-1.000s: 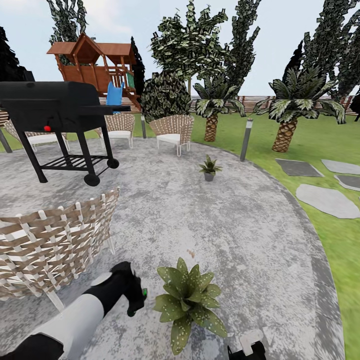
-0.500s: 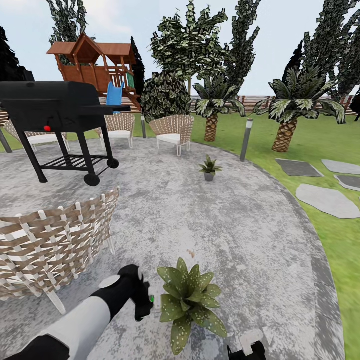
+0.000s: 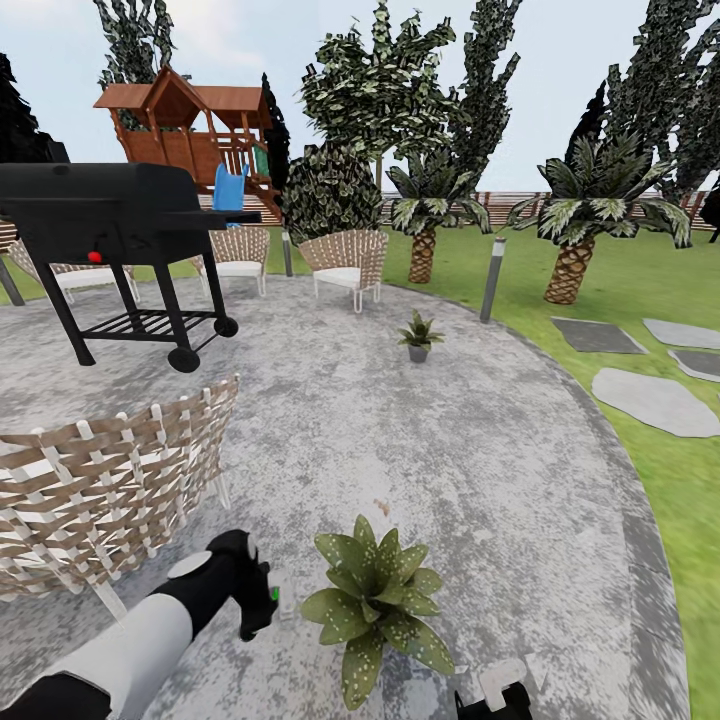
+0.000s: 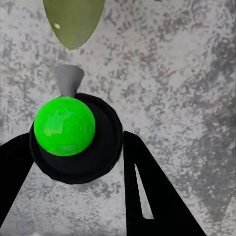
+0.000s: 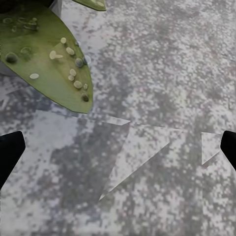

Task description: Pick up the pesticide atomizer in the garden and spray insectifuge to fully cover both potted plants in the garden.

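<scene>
The pesticide atomizer [image 4: 69, 130] sits between the fingers of my left gripper [image 4: 76, 145], which is shut on it; its green cap faces the wrist camera and its grey nozzle points toward the near plant. In the head view the left gripper [image 3: 258, 600] hangs just left of the near potted plant [image 3: 378, 600], with the atomizer [image 3: 276, 596] pointing at the leaves. Pale insectifuge specks [image 5: 69, 51] dot a leaf [image 5: 49, 69] of that plant. The second potted plant [image 3: 419, 335] stands farther out on the patio. My right gripper [image 3: 495, 695] is open low at the near plant's right, with bare stone between its fingers [image 5: 10, 152].
A woven chair [image 3: 100, 490] stands close on the left, and a black grill [image 3: 110, 225] is behind it. Three more chairs [image 3: 345, 265], grey bollard lamps [image 3: 491, 280], palms and lawn with stepping stones [image 3: 655, 400] border the round stone patio [image 3: 480, 470].
My left gripper with the atomizer swung right toward the near plant, then drew back to the left. The right arm and the plants have not moved.
</scene>
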{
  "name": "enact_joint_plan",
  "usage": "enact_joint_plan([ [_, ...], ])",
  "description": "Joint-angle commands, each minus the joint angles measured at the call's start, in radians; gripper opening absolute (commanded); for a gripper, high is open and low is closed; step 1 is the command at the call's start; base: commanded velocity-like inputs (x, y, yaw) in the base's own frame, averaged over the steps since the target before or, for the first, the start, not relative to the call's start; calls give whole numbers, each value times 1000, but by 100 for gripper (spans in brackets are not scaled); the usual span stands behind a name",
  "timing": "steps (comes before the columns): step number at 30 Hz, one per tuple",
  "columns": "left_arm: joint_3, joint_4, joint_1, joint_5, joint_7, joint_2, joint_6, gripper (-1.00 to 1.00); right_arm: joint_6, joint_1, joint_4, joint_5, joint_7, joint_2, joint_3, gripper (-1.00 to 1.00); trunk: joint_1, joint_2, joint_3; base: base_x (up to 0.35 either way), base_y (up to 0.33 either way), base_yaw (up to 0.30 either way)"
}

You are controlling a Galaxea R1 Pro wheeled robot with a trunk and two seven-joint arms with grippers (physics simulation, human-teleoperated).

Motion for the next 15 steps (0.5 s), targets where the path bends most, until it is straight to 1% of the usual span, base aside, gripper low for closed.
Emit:
enact_joint_plan([
  [1,6,-3,0,2,10,-5,11,-100,-3,-1,1,10,-5,0,-8,100,0,0,-1,0,0,0],
  [3,12,0,0,4,35,-7,9,-100,-3,-1,0,9,-5,0,-8,100,0,0,-1,0,0,0],
  [4,20,3,0,10,44,-6,7,-100,-3,-1,0,9,-5,-1,-8,100,0,0,-1,0,0,0],
  [5,32,7,0,23,50,-2,6,-100,-3,-1,0,9,-5,-1,-8,100,0,0,-1,0,0,0],
  [6,57,10,7,50,66,5,3,-100,-3,-1,0,9,-5,-1,-9,100,0,0,-1,0,0,0],
  [7,83,11,23,72,100,14,1,-100,-3,-1,-1,9,-6,-1,-9,100,0,0,-1,0,0,0],
  [9,112,12,43,87,165,21,1,-100,-3,-1,-2,8,-6,-1,-9,100,0,0,-1,0,0,0],
  [11,130,6,52,91,196,22,8,-100,-3,-1,-2,8,-6,-1,-9,100,0,0,-1,0,0,0],
  [14,279,0,55,92,207,23,8,-100,-3,-1,-2,7,-6,-1,-9,100,0,0,-1,0,0,0],
  [15,365,-5,54,91,207,22,5,-100,-3,-1,-3,7,-6,-1,-11,100,0,0,-1,-113,-89,0],
])
